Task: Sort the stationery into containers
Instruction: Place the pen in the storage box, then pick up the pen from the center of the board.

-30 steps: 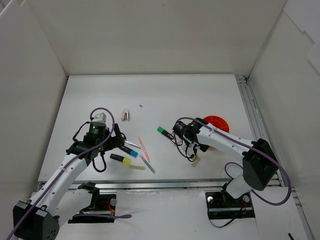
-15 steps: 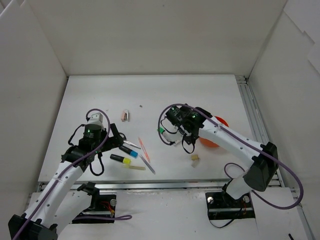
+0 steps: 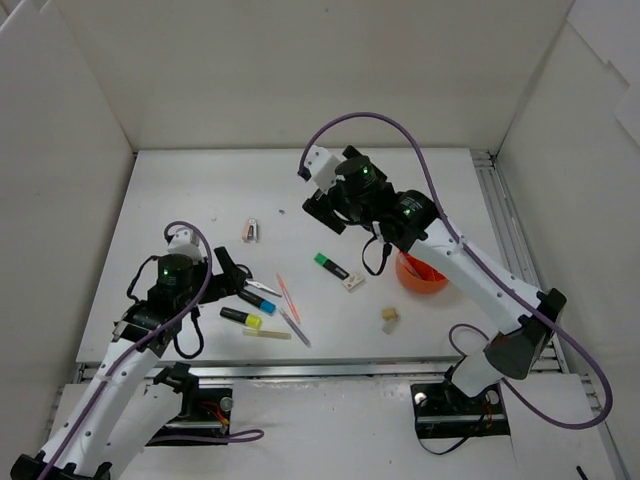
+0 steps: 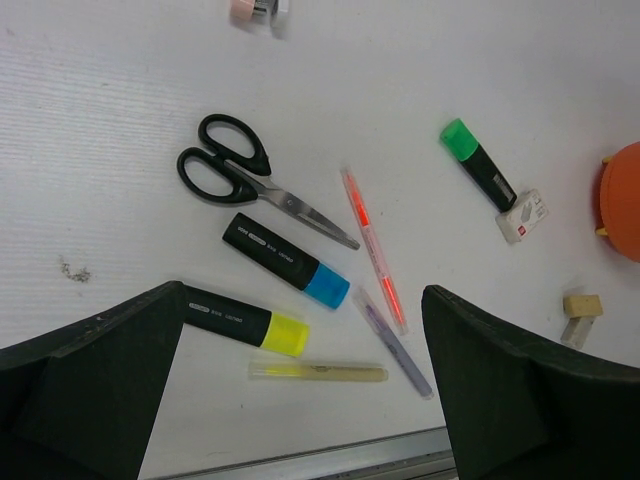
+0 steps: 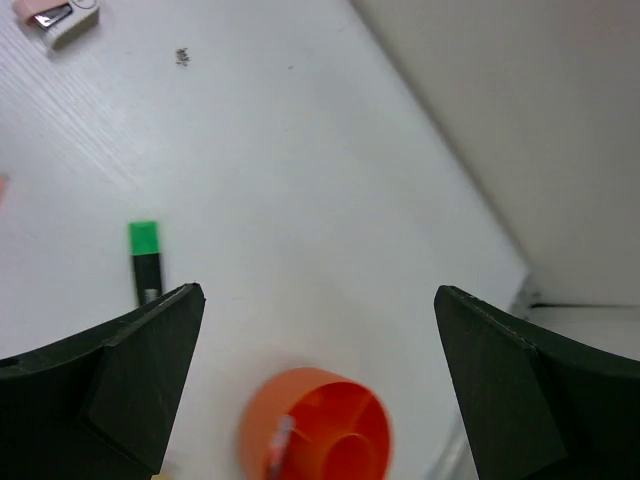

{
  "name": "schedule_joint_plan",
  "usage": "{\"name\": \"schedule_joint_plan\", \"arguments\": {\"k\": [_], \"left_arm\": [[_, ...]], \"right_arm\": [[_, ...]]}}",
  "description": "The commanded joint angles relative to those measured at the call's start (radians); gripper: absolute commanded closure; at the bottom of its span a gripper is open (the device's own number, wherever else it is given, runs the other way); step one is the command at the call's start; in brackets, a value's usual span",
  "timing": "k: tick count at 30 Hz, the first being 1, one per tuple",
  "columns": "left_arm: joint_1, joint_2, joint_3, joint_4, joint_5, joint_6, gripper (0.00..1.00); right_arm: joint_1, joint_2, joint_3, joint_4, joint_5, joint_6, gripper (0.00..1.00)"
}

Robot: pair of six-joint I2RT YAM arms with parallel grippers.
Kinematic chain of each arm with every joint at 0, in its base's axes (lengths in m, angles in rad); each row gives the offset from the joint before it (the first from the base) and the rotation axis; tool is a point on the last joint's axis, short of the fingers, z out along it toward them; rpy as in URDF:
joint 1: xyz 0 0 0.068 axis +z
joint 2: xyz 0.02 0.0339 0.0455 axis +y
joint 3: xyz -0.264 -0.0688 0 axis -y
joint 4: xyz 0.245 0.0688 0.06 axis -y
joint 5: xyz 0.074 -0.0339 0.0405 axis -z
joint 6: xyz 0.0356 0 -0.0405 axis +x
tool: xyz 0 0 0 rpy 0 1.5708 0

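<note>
Both claws are gaping, holding nothing: the left claw [image 4: 303,290] is hovering over the scissors [image 4: 240,180], the right claw [image 5: 318,295] is pulling up from the orange pot [image 5: 345,415], leaving the beige eraser [image 3: 390,318] lying on the bench [image 3: 200,190] nearby (not inside), likely needing another pickup.

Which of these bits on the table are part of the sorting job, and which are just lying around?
For the job: orange pot, green highlighter, blue highlighter, yellow highlighter, scissors, orange pen, purple pen, yellow pen, white eraser, beige eraser, pink clip.

Just lying about: dark crumbs left of the scissors; dark speck beside the pink clip.
</note>
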Motion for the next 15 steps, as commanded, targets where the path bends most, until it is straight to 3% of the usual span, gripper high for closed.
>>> {"name": "schedule_joint_plan", "arguments": {"k": [1, 5, 8, 15], "left_arm": [[0.008, -0.021, 0.012, 0.047, 0.004, 0.009, 0.00], [0.008, -0.013, 0.010, -0.028, -0.048, -0.068, 0.00], [0.008, -0.001, 0.007, -0.074, -0.094, -0.106, 0.01], [-0.001, -0.061, -0.028, -0.100, -0.123, -0.133, 0.01]], "right_arm": [[-0.003, 0.003, -0.137, 0.115, -0.065, 0.414, 0.02], [0.012, 0.066, -0.228, 0.160, -0.166, 0.624, 0.02], [0.070, 0.141, -0.228, 0.177, -0.090, 0.686, 0.02], [0.115, 0.302, -0.216, 0.247, -0.105, 0.799, 0.02]]}}
